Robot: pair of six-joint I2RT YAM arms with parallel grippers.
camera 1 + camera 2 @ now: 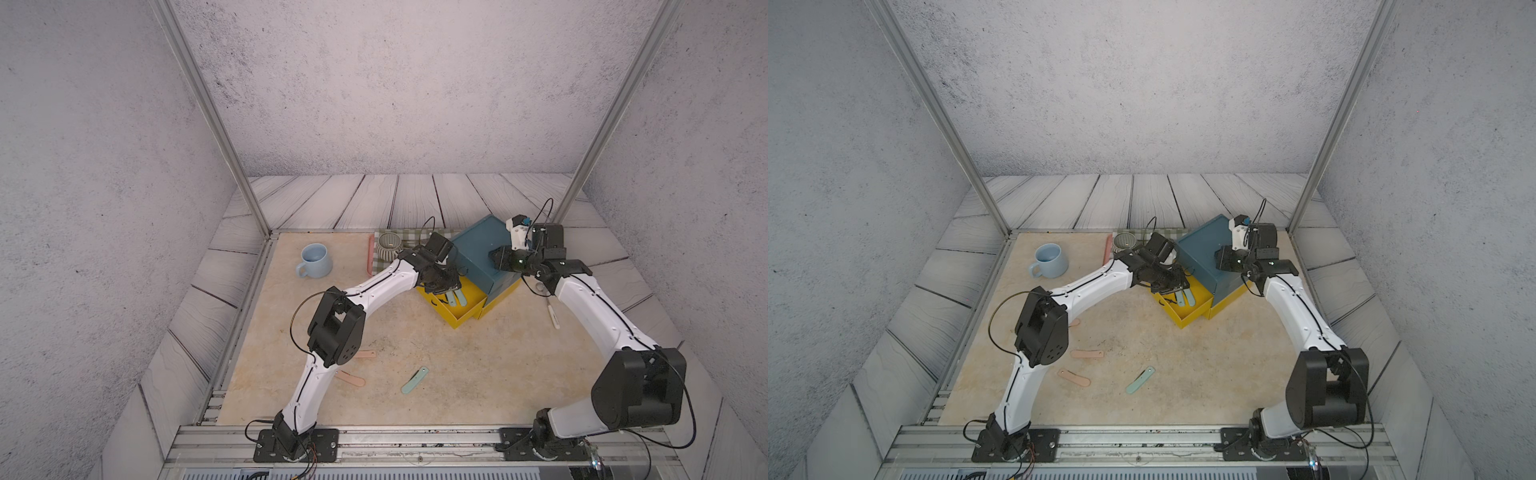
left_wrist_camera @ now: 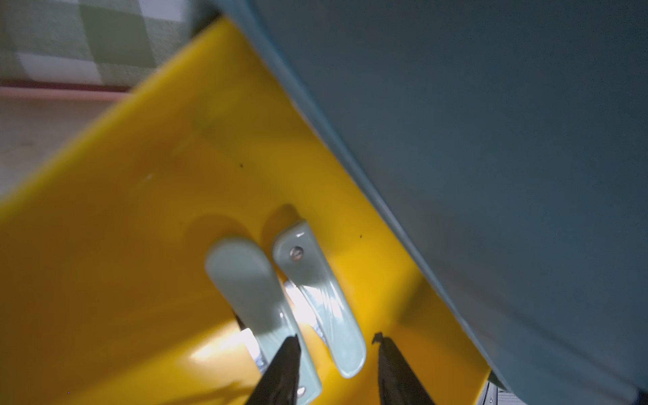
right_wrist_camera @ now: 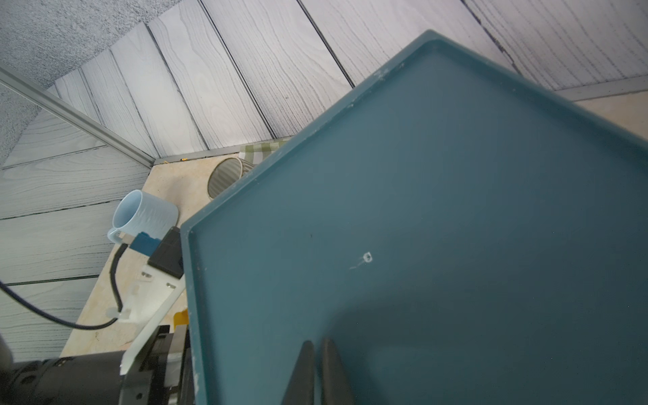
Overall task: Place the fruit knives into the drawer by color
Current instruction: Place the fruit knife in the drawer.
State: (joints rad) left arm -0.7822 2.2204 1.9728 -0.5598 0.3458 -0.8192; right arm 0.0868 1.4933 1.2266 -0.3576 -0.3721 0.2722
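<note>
So the dark teal drawer chest (image 1: 482, 249) sits at the back of the table (image 1: 478, 374), just right of centre, turned at an angle, with one yellow drawer (image 1: 457, 319) pulled out toward the robot.

The right gripper (image 3: 319, 354) is over the chest's top with its jaws pinched together on nothing. My guess is it's bracing the box, but I can't tell if it actually touches.

The left gripper (image 2: 336, 345) hangs low over the open drawer with its jaws parted, not gripping anything. Two pale teal knives (image 2: 245, 280) lie side by side on the drawer floor, and the end of one sits between the fingertips. Looks like a drop-off to me.

Out on the table there's one more teal knife (image 1: 414, 380), well apart from the drawer and back toward the robot's base. Its long axis runs diagonally, with the rivet end pointing away and to the right. The free left gripper is the nearer one, so it'd have to pull back and rotate to straddle it across the narrow side. Two pink knives (image 1: 1086, 354) lie further left.
</note>
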